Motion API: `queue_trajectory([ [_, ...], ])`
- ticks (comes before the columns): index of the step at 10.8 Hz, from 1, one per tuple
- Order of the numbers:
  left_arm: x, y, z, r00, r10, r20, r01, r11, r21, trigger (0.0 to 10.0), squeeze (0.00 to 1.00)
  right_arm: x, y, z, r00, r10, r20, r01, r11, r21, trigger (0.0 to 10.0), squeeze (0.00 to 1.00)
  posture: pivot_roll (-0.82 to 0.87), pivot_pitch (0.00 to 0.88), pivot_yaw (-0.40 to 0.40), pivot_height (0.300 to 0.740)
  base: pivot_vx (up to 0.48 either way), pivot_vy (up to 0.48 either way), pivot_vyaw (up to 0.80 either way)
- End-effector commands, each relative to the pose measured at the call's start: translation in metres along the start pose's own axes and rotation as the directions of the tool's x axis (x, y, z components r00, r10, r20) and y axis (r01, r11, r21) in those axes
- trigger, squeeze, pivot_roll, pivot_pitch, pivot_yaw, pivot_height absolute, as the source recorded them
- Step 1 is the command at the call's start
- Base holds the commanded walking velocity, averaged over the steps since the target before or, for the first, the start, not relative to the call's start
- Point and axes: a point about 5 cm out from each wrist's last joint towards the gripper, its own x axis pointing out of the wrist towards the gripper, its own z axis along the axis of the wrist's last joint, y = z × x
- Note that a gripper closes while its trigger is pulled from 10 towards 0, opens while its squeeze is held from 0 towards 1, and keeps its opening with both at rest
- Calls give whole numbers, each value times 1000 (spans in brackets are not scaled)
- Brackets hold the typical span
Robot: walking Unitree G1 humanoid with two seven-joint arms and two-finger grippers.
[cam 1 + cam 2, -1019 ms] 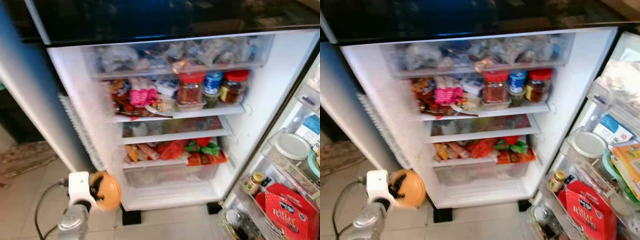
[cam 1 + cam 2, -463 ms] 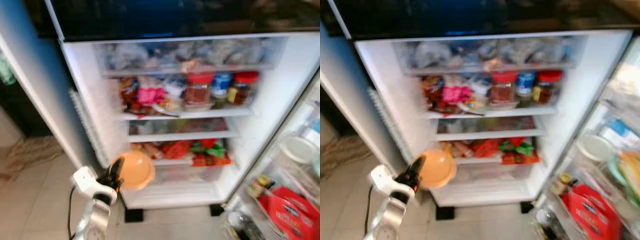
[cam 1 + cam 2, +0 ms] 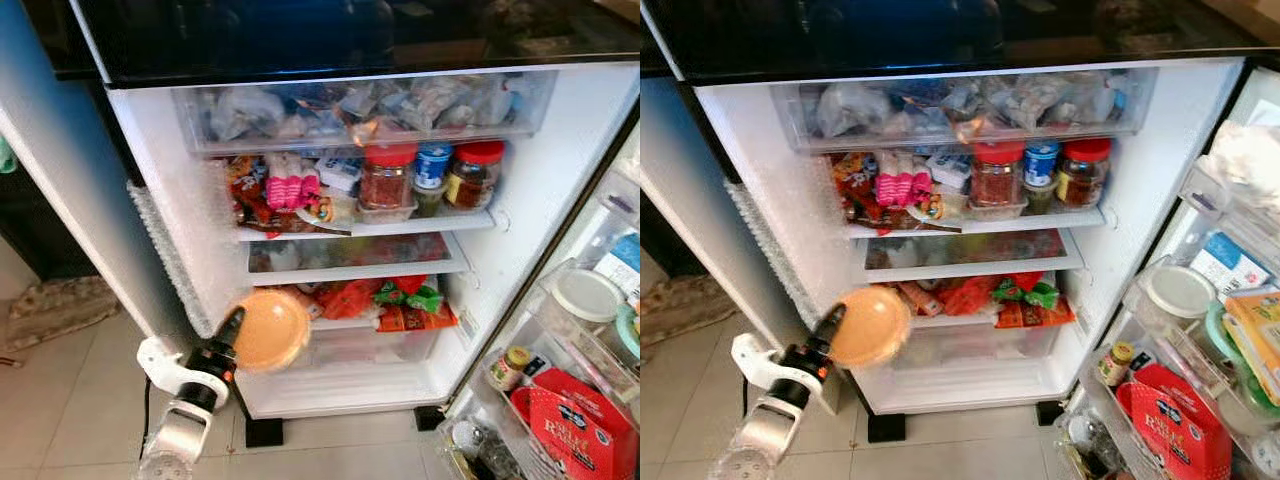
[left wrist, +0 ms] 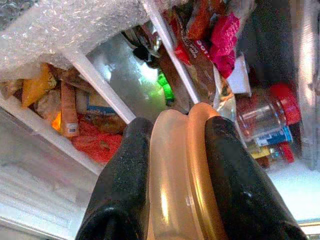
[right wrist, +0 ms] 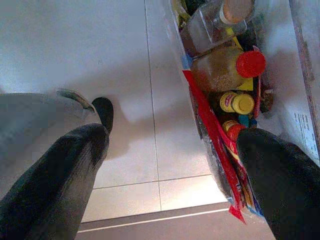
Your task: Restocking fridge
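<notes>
From the head camera I look down into the open fridge [image 3: 560, 200]. My left gripper [image 3: 238, 335] reaches in from the lower left, and its fingers [image 3: 229, 330] pinch the edge of a round orange container [image 3: 271, 330]. I hold that container in the air in front of the lower shelf [image 3: 330, 322], at its left end, just above the clear drawer [image 3: 360, 345]. Behind it lie red and green snack packets [image 3: 400, 300]. Higher up, the middle shelf [image 3: 420, 222] carries two red-lidded jars [image 3: 385, 180] with a blue-lidded jar [image 3: 432, 165] between them, and a pink packet [image 3: 290, 185] to their left. The top drawer [image 3: 360, 105] is packed with bagged goods. On the right, the door racks [image 3: 575, 330] hold a white-lidded tub [image 3: 585, 295], a small yellow-capped bottle [image 3: 510, 365] and a red box [image 3: 575, 425].

Through the left wrist camera I see both black fingers [image 4: 125, 185] closed on the container's rim [image 4: 182, 175], one on each face, with the shelves and the pink packet [image 4: 225, 42] beyond.

Through the right wrist camera my right gripper [image 5: 170, 150] hangs over the tiled floor [image 5: 100, 50], fingers [image 5: 65, 170] spread wide and holding nothing, next to a door rack with a red-capped bottle [image 5: 225, 70] and a yellow-capped one [image 5: 239, 102].
</notes>
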Motion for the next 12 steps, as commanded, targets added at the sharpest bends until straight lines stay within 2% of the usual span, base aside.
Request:
queue_trajectory([
  [1,0,0,-2,1000,-18,-23,18,1000,22,10000,0,0,1,0,1000,1,2,-1,1000,11,10000,0,-81,0,16,740,0,0,0],
  [4,2,-2,0,997,-6,-72,15,992,123,10000,0,0,2,0,1000,4,1,-4,1000,9,10000,0,-81,0,20,740,0,0,0],
  [7,3,0,1,996,8,-94,11,982,190,10000,0,0,3,-1,1000,4,-2,-4,1000,4,10000,0,-81,0,25,740,80,0,0],
  [12,7,2,4,994,9,-110,16,974,225,10000,0,0,4,-1,1000,3,-8,-3,1000,-7,10000,0,-81,0,29,740,289,0,0],
])
